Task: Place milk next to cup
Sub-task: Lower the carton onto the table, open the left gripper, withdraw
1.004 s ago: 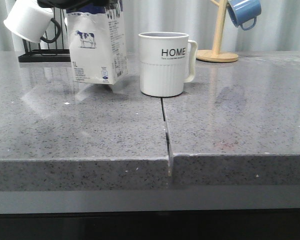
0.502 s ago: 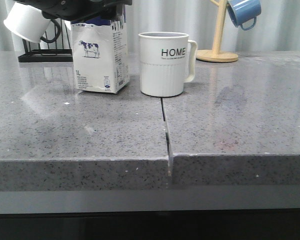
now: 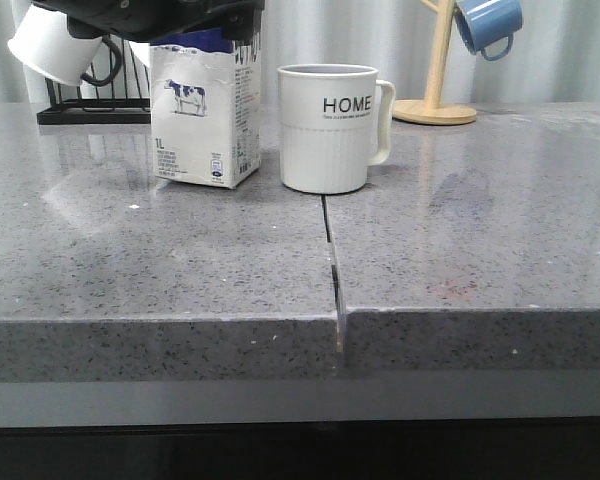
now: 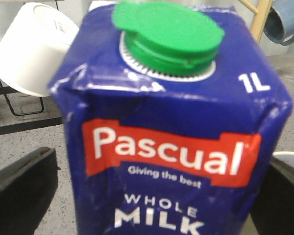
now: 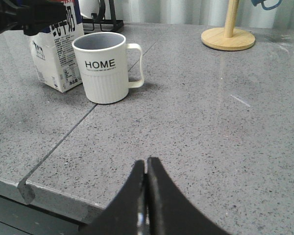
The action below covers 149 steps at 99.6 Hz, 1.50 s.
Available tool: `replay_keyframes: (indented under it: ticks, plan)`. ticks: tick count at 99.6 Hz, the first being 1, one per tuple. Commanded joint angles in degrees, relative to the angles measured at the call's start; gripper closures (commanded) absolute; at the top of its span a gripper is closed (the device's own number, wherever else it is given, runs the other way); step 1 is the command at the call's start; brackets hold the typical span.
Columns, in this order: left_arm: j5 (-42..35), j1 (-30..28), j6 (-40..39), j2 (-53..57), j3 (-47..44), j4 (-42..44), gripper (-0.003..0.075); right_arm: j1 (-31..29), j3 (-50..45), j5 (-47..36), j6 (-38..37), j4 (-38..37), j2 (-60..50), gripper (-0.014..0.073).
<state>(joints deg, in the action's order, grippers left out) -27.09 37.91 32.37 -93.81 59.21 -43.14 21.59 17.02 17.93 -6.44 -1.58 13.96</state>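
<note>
"Pascual WHOLE MILK" 1L milk (image 3: 205, 115) just beside "HOME" cup (image 3: 330, 128), w/ green cap.

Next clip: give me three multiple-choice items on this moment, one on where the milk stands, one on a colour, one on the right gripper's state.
1. Seen from the front, the milk stands where?
A. left of the cup
B. right of the cup
C. inside the cup

2. What colour is the carton's cap?
A. red
B. green
C. white

3. How is the right gripper?
A. shut on the cup
B. wide open
C. shut, holding nothing

Answers:
1 A, the front view shows the carton left of the cup, a narrow gap between them.
2 B, the left wrist view shows a green cap.
3 C, its fingers meet above bare countertop.
</note>
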Motion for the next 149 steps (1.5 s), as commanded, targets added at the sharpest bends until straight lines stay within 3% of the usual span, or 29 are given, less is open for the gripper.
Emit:
replay_keyframes:
  ticks: [1, 27, 52, 67, 88, 98, 114, 149]
  plan:
    - [-3.5, 0.9, 0.1, 4.5, 0.0, 0.8, 0.0031, -0.1, 1.5, -4.0, 0.2, 0.0, 0.2, 0.0662]
    - [-3.5, 1.6, 0.1, 11.5, -6.2, 2.1, 0.0034, -0.1, 1.5, -4.0, 0.2, 0.0, 0.2, 0.0662]
    - [-3.6, 0.5, -2.2, 19.1, -12.9, 7.3, 0.011, -0.1, 1.5, -4.0, 0.2, 0.0, 0.2, 0.0662]
    - [-1.2, -3.6, -9.6, 23.2, -16.3, 13.8, 0.0164, -0.1, 1.5, -4.0, 0.2, 0.0, 0.2, 0.0662]
    - [11.4, -12.7, -21.9, 28.1, -17.2, 29.5, 0.0341, -0.1, 1.5, -4.0, 0.2, 0.0, 0.2, 0.0662]
    - [17.2, -16.5, -26.4, 30.6, -17.2, 35.5, 0.05, -0.1, 1.5, -4.0, 0.2, 0.0, 0.2, 0.0662]
    - [21.2, -21.1, -26.6, 36.3, -19.8, 36.6, 0.0743, -0.1, 1.5, -4.0, 0.2, 0.0, 0.2, 0.0662]
    - [30.7, -31.6, -33.7, 49.7, -26.1, 40.3, 0.0741, -0.1, 1.5, -4.0, 0.2, 0.0, 0.2, 0.0662]
